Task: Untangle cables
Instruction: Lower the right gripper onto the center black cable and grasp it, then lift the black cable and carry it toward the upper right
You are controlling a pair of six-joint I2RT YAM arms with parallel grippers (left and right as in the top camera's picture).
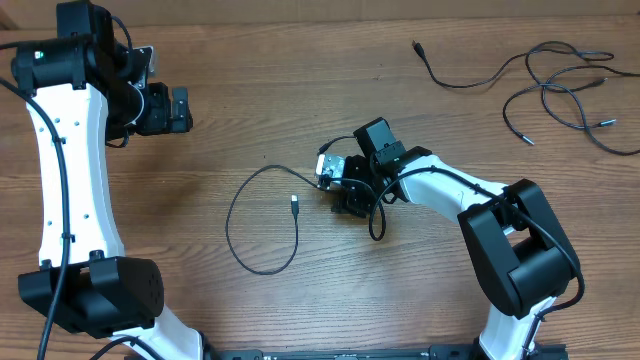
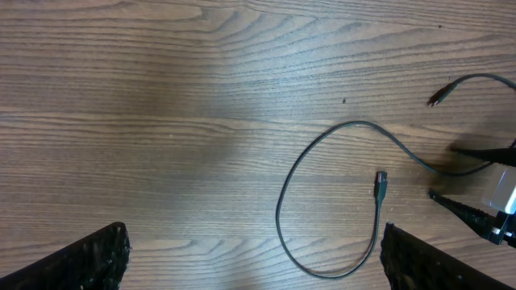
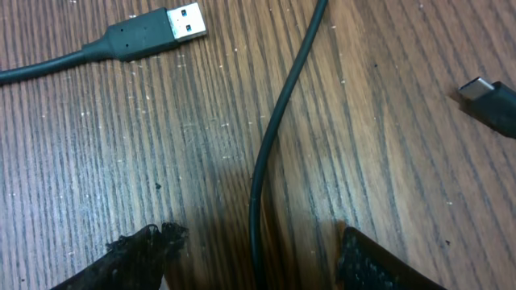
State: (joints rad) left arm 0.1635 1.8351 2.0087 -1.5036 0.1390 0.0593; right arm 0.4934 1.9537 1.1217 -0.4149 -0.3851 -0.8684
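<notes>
Cables [image 1: 560, 90] lie tangled on the table [image 1: 300, 60], one looped cable [image 1: 229, 222] apart. Left tool [image 1: 183, 110] is spread. Right tool [image 3: 251, 256], spread too, straddles a cable [image 3: 278, 121].

One looped cable [image 1: 229, 215] alone, one cable tangle [image 1: 545, 90], strands uncountable, left end effector [image 1: 186, 110] and right end effector [image 1: 328, 178], two in all.

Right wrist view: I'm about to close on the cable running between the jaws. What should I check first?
1. Right gripper jaws open: ok.
2. Cable lying between the jaws: ok.
3. USB-A plug clear of the jaws: ok.
4. USB-C plug clear of the jaws: ok.
5. Left gripper parked away, jaws open: ok.
6. Jaws low enough to pinch: cannot tell.
</notes>
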